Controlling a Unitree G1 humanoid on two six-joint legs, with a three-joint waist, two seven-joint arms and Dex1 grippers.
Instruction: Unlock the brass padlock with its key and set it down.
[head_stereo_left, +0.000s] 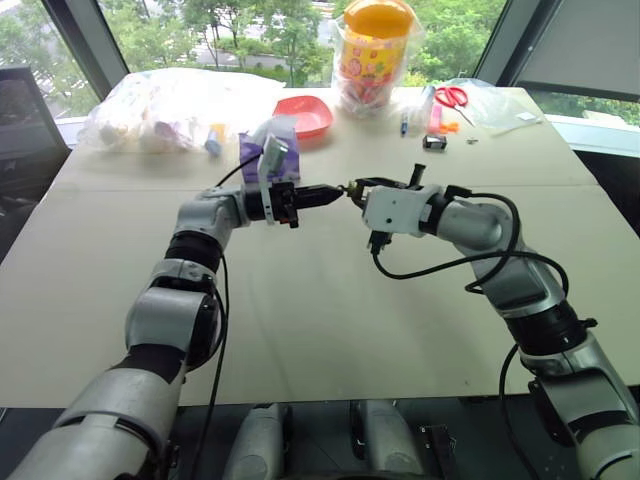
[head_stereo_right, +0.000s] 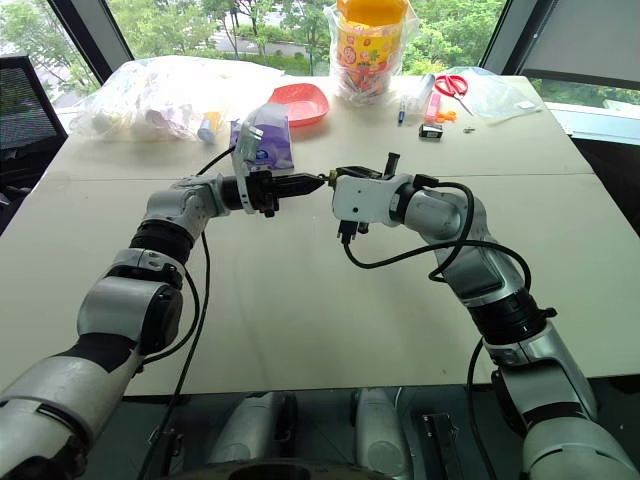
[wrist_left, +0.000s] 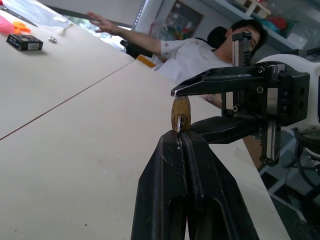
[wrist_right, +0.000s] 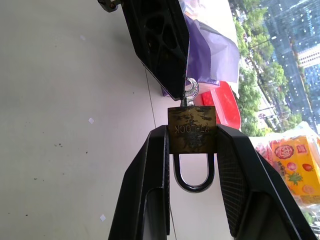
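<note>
Beige counter (head_stereo_left: 320, 330): wide, bare in the near half, clutter pushed to the far edge so the arms have free space mid-air.
far clutter: clear bags far left (head_stereo_left: 170, 105), purple pouch (head_stereo_left: 272, 152), red bowl (head_stereo_left: 305, 115), yellow-lidded snack jar (head_stereo_left: 375, 50), red scissors (head_stereo_left: 453, 97) far right; none in the way.
person: seated beyond the counter in the left wrist view (wrist_left: 200, 52), arm stretched out, not touching the work.
right gripper (wrist_right: 192, 137): fingers clamped on the two sides of the lock body, shackle hanging back between them, keyhole end turned toward the other arm so a key can go in.
left gripper (wrist_left: 180, 137): fingers pressed together on the key, pointing level at the lock from the left.
brass padlock (wrist_right: 192, 129): held above mid-counter between both arms, shackle looks closed.
key (wrist_right: 190, 91): silvery, tip at or in the keyhole, bow pinched; likely the turn comes next, lock not yet set down.
</note>
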